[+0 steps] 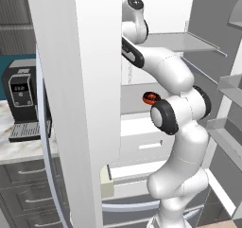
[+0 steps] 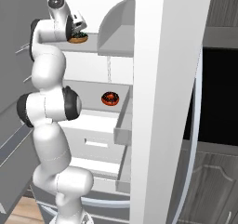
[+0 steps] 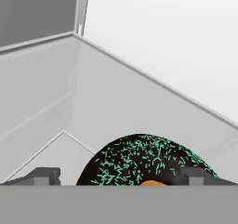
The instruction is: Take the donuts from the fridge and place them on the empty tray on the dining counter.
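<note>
fridge shelf [image 2: 118, 45]: claw [image 3: 122, 177] wide around donut [image 3: 146, 160]

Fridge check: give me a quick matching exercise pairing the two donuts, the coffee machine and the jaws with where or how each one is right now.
Things:
1. sprinkled donut
2. red-orange donut
3. coffee machine
4. gripper

Places or states:
A. on the marble worktop outside the fridge
B. jaws open, one tip on each side of a donut
C. alone on the middle shelf
D. on the upper shelf, right at the hand

Pairs: 1-D, 2-C, 3-A, 4-B
</note>
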Tool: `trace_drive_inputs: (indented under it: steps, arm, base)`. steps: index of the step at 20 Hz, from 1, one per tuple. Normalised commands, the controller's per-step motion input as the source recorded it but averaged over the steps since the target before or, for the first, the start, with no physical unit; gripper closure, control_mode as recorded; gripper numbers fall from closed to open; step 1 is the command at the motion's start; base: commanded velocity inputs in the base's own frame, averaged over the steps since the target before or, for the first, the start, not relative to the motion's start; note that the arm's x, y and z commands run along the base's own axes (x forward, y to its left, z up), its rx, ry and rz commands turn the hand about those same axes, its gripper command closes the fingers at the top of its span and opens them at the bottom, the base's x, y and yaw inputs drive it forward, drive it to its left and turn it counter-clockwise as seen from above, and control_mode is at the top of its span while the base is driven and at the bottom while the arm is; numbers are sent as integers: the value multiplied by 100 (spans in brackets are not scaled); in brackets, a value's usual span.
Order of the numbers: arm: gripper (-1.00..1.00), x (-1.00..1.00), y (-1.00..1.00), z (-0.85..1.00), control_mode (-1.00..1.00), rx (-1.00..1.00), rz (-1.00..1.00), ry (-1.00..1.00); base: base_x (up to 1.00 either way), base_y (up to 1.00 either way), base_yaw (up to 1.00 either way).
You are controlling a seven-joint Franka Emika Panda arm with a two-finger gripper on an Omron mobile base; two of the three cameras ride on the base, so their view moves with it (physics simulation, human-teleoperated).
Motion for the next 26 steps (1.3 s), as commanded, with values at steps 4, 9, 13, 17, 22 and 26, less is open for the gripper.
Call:
trace_drive_inputs:
  steps: [4, 9, 13, 17, 22, 26]
  arm:
    - [-100, -4, 1, -33, -100, 0, -2, 13]
    - [-100, -25, 0, -51, -100, 0, -5, 8]
    - [-100, -6, 1, -65, -100, 0, -2, 5]
    - [100, 1, 11, -38, -100, 0, 0, 0]
    - [100, -1, 0, -18, -100, 0, 0, -4]
    - [100, -31, -10, -85, -100, 0, 0, -15]
  base:
    - [0, 0, 0]
    - [0, 0, 0]
    - [0, 0, 0]
    - [0, 0, 0]
    - [0, 0, 0]
    - [0, 0, 0]
